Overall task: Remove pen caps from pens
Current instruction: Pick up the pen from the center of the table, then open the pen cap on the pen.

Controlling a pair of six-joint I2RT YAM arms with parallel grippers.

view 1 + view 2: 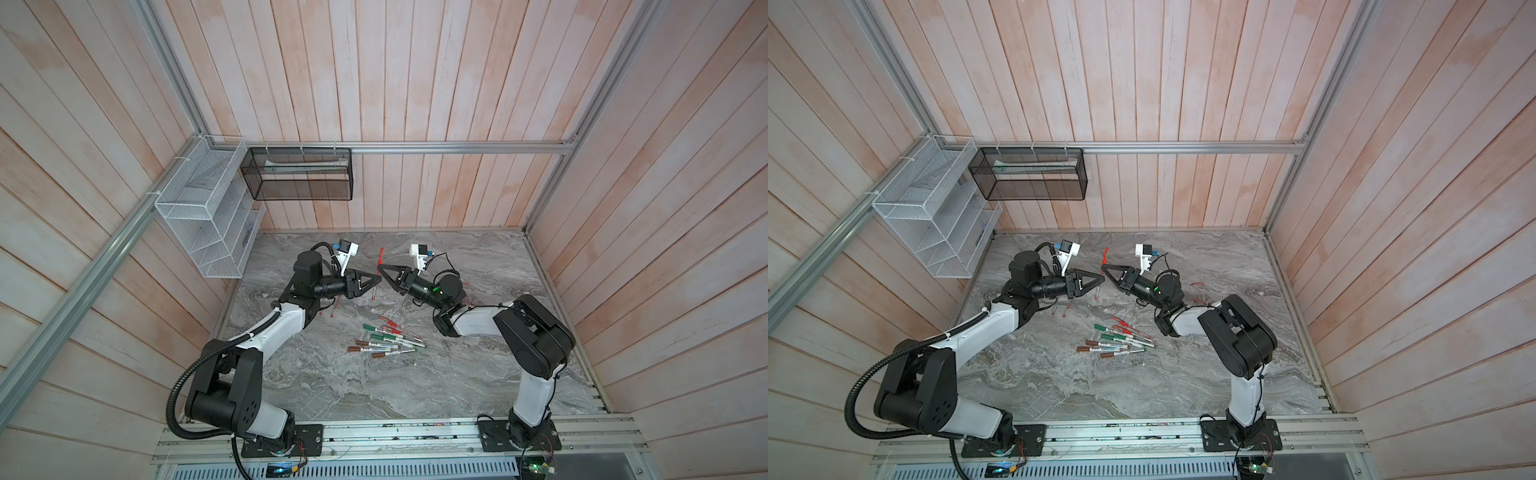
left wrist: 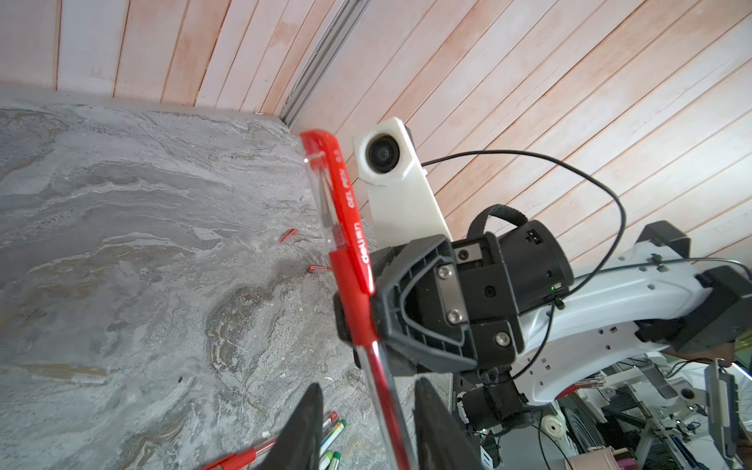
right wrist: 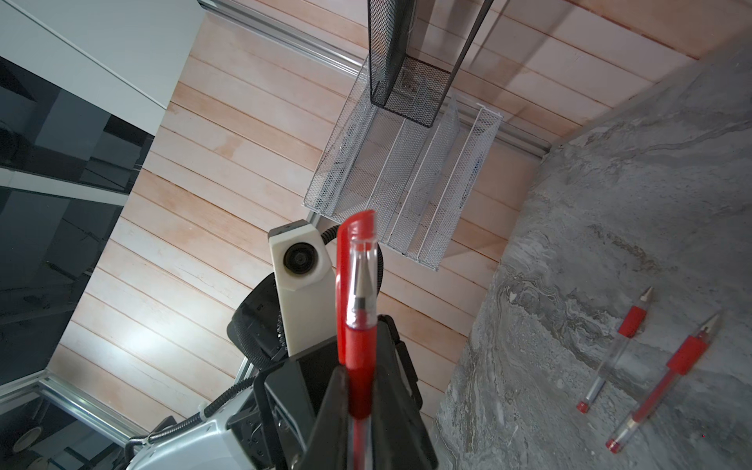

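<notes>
A red gel pen stands nearly upright above the back middle of the table, still wearing its clear cap with a red clip. My right gripper is shut on its red grip section. My left gripper faces it from the left. Its jaws stand apart around the pen's clear barrel, which lies against one finger with a gap to the other. In both top views the two gripper tips almost meet. A pile of capped pens lies mid-table. Two uncapped red pens lie under the left arm.
Loose red caps lie on the marble table to the right. A white wire rack hangs on the left wall and a black mesh basket on the back wall. Plank walls close in three sides.
</notes>
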